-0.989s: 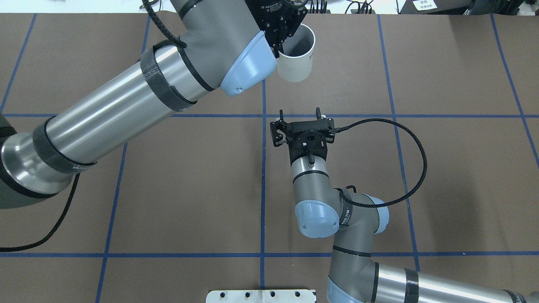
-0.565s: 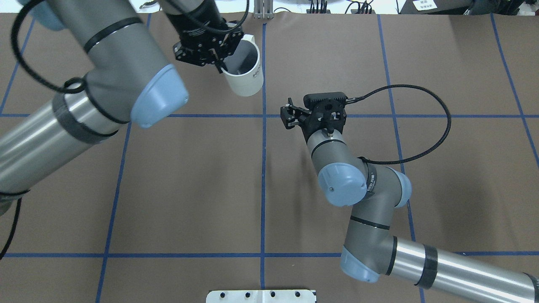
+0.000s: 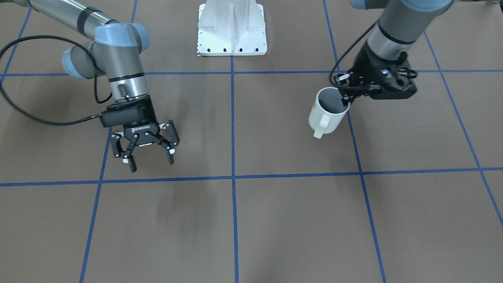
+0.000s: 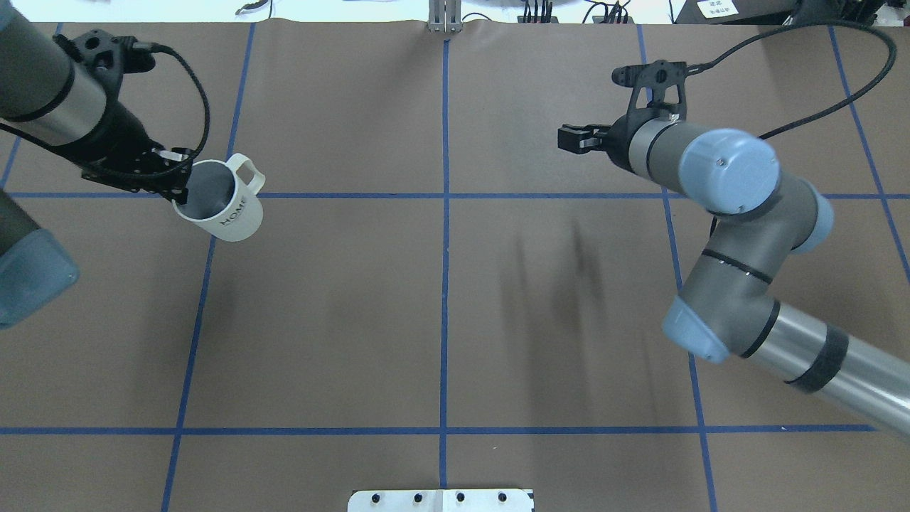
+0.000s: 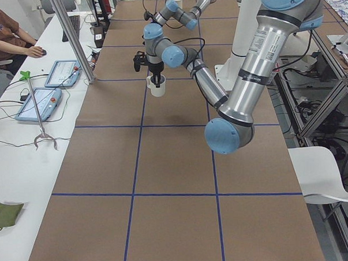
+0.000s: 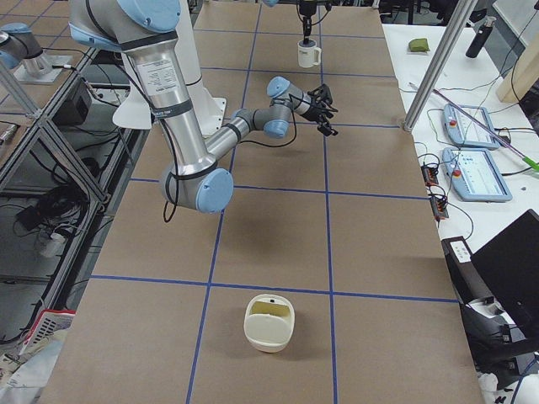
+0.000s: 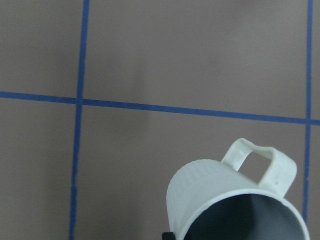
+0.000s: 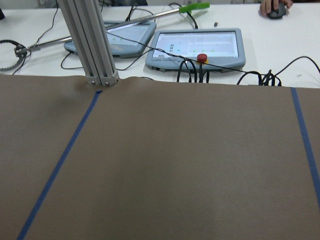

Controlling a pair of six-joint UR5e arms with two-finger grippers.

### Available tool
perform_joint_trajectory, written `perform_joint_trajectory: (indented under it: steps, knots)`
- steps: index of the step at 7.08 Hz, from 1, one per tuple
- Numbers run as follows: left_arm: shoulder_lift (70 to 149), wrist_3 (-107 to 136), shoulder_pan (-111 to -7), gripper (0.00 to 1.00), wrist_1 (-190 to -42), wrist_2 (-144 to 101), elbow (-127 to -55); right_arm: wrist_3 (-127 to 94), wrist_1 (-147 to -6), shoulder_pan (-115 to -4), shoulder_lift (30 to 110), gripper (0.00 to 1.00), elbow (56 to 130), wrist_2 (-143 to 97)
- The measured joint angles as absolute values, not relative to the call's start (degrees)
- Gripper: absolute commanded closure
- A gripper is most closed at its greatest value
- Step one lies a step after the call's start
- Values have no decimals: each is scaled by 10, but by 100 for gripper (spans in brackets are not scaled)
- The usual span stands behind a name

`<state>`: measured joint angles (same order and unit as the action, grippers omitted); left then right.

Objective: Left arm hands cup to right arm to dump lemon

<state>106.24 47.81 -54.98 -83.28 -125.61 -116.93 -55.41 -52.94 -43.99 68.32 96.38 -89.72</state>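
To my left of the white base mount (image 3: pixel 232 27), and forward of it over the brown desk (image 3: pixel 275 220), my left claw (image 3: pixel 345 99) pinches the rim of the cup (image 3: pixel 327 114), with one finger showing inside the grey interior. The cup is tilted, with its handle pointing away from the mount. To my right of the mount, about as far forward, my right claw (image 3: pixel 152 164) points down at the desk with its fingers spread wide, gripping nothing, well apart from the cup.
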Motion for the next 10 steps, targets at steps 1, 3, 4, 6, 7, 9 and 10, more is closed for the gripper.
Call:
perform_joint_trajectory:
  steps: [1, 3, 4, 6, 7, 9, 10]
  knots:
    - [1000, 429, -572, 100, -877, -1264, -1171, -513, -548, -503, 694, 0, 964, -998]
    - [915, 319, -622, 100, -914, -1299, -1156, -444, -622, -582, 703, 0, 970, -1109]
    - [891, 268, -642, 100, -918, -1308, -1140, -426, -664, -603, 704, 0, 971, -1136]
    - [875, 232, -656, 100, -931, -1320, -1104, -387, -721, -621, 704, 0, 972, -1155]
    - [876, 231, -656, 100, -942, -1329, -1083, -379, -729, -622, 704, 0, 970, -1157]
    - [890, 231, -653, 84, -951, -1337, -1044, -375, -734, -622, 703, 0, 967, -1158]
    - [897, 231, -653, 45, -951, -1337, -1032, -375, -734, -623, 703, 0, 967, -1161]
